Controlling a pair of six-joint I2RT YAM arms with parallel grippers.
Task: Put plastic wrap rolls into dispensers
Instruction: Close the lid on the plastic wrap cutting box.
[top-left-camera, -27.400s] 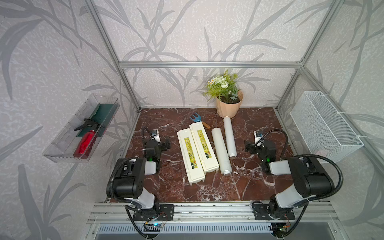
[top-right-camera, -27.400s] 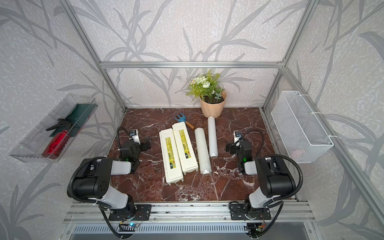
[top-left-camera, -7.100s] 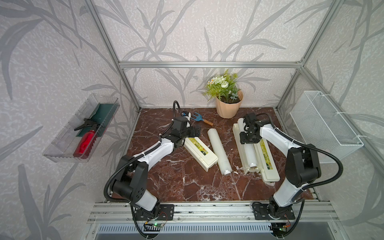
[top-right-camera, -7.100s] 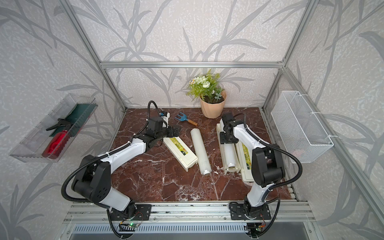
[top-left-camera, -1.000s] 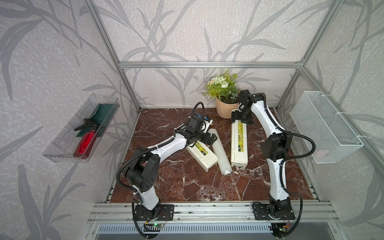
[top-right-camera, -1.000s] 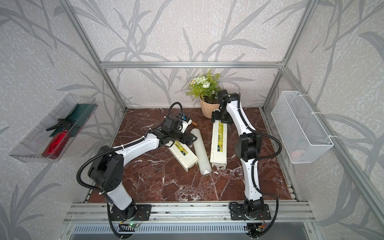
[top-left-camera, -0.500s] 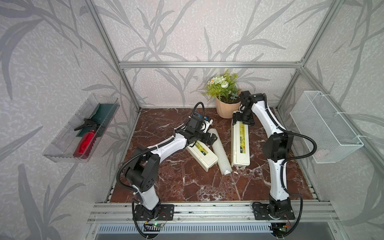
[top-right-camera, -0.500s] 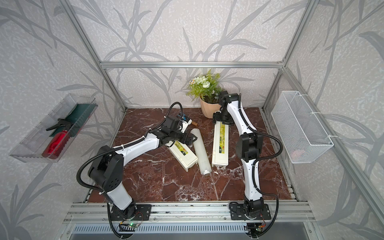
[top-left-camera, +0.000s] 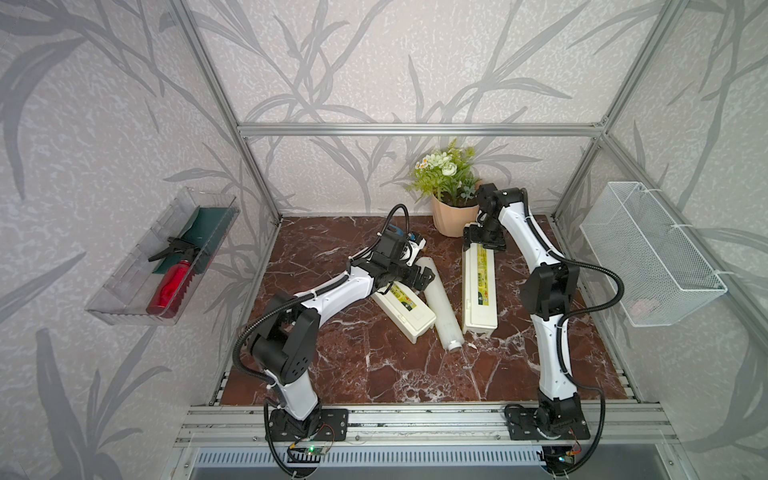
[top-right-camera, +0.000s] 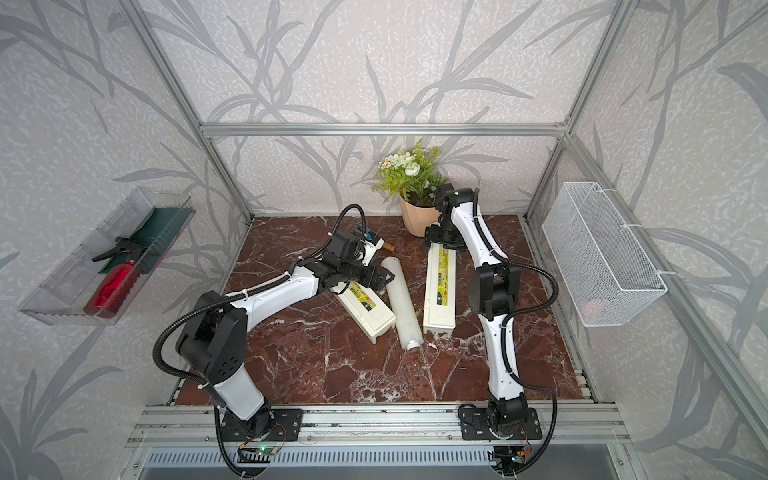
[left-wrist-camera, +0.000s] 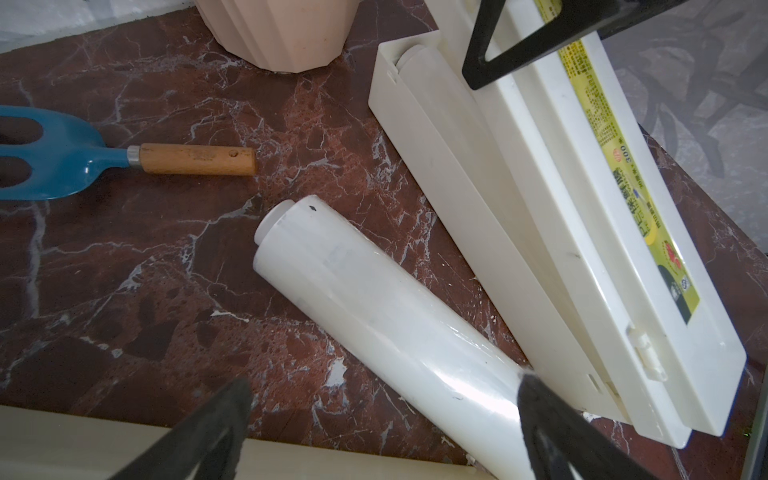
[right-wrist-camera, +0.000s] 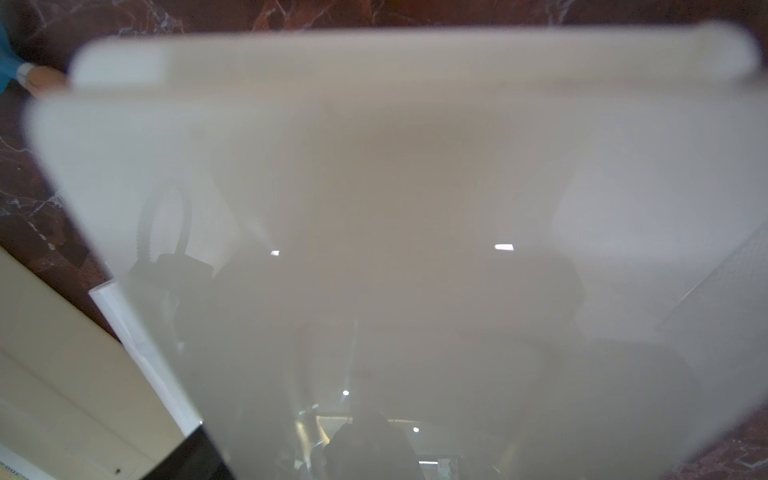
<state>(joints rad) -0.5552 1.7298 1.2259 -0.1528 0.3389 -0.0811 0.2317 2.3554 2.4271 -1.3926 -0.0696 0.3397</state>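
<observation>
Quick look at the cell right now. The left fingers (top-left-camera: 423, 277) are spread as wide as they go and have nothing in them. They hang right over the far part of the loose roll (top-left-camera: 441, 305), which lies flat on the desk (top-left-camera: 353, 374). From the left wrist camera the loose roll (left-wrist-camera: 374, 307) runs between the two fingers. One fingertip (left-wrist-camera: 536, 399) overlaps its edge, though I can't tell if it actually touches. The other fingertip (left-wrist-camera: 224, 415) is clear of it, with bare desk in between.

On the arm side of those fingers, partly under the wrist, sits the closed dispenser (top-left-camera: 405, 309), label up and right beside the loose roll.

On the far side of the loose roll from the left fingers is the second dispenser (top-left-camera: 480, 291). The right fingers (top-left-camera: 484, 242) sit across its far end, near the flower pot (top-left-camera: 451, 220). They're spread wide, about the width of the box, but I can't tell whether they squeeze it or just rest on the lid. The right wrist camera is no help, just a blurry cream surface (right-wrist-camera: 374, 187) filling the view.

The left wrist view shows the other roll (left-wrist-camera: 415, 62) lying inside the second dispenser (left-wrist-camera: 582, 208), visible along the gap under the lid.

A blue garden fork (left-wrist-camera: 83, 158) lies beyond the left fingers.
</observation>
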